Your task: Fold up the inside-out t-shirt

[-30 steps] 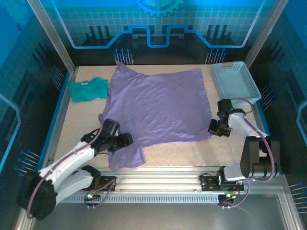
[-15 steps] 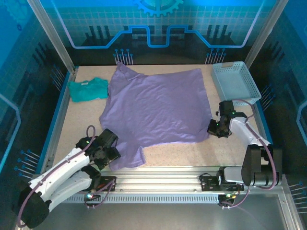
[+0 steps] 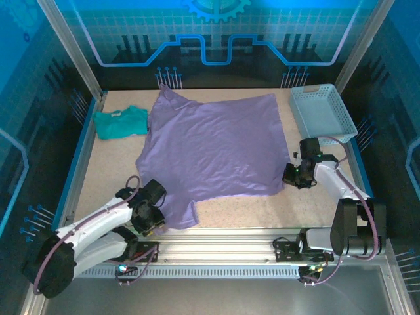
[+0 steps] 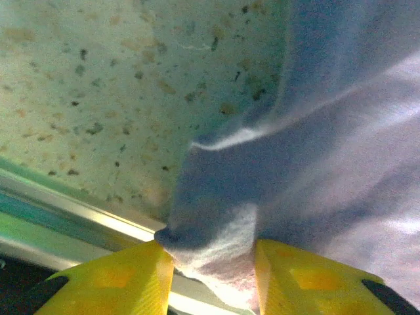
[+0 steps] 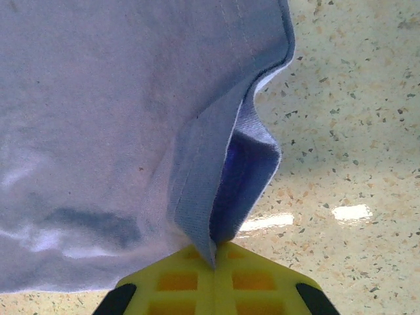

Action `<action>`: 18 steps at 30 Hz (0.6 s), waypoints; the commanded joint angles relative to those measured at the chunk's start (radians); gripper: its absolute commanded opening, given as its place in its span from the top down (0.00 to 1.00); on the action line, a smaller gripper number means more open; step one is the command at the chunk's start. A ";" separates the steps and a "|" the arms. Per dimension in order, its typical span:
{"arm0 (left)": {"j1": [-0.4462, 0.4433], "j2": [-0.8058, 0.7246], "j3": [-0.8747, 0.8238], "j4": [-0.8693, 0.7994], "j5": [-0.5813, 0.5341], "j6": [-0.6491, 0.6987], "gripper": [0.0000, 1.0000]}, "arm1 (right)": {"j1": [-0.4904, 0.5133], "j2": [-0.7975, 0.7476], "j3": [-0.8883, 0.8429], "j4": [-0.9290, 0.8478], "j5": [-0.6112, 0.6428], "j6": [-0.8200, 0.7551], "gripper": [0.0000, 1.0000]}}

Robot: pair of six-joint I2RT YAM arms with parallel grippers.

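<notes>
On speckled table (image 3: 105, 172), barely begun: clamping purple shirt (image 3: 216, 147), spread flat between and beyond both pincers with no fold made, by sleeve (image 4: 220, 190) in left pincer (image 4: 210, 248) and hem corner (image 5: 252, 167) in clenched right pincer (image 5: 214, 254); all folding left.

Overhead view from behind, facing down, wrist views close on t-shirt (image 3: 216, 147) edges (shared cloth)

White arms (image 3: 92, 226) with black joints carry seemingly purplish cables (image 3: 129, 178) and yellow fingers (image 4: 125, 282).
</notes>
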 commanded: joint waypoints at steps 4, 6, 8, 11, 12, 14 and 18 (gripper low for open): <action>-0.001 0.019 -0.040 0.077 0.034 0.040 0.77 | -0.012 -0.028 -0.015 -0.008 0.002 -0.007 0.97; -0.001 0.003 -0.029 0.064 0.025 0.052 0.84 | -0.013 -0.029 -0.018 -0.010 0.014 -0.005 0.97; 0.006 -0.020 -0.020 0.051 0.021 0.056 0.91 | -0.013 -0.033 -0.017 -0.015 0.027 -0.004 0.97; 0.029 -0.083 -0.012 0.042 0.041 0.041 1.00 | -0.020 -0.053 -0.021 -0.020 0.039 -0.001 0.96; 0.050 -0.115 -0.005 0.032 0.047 0.031 1.00 | -0.031 -0.062 -0.024 -0.015 0.022 -0.001 0.96; 0.109 -0.178 0.023 0.011 0.057 0.032 1.00 | -0.075 -0.078 -0.029 -0.009 -0.028 -0.002 0.96; 0.230 -0.237 0.158 -0.046 0.032 0.110 1.00 | -0.139 -0.106 -0.027 0.000 -0.086 -0.004 0.95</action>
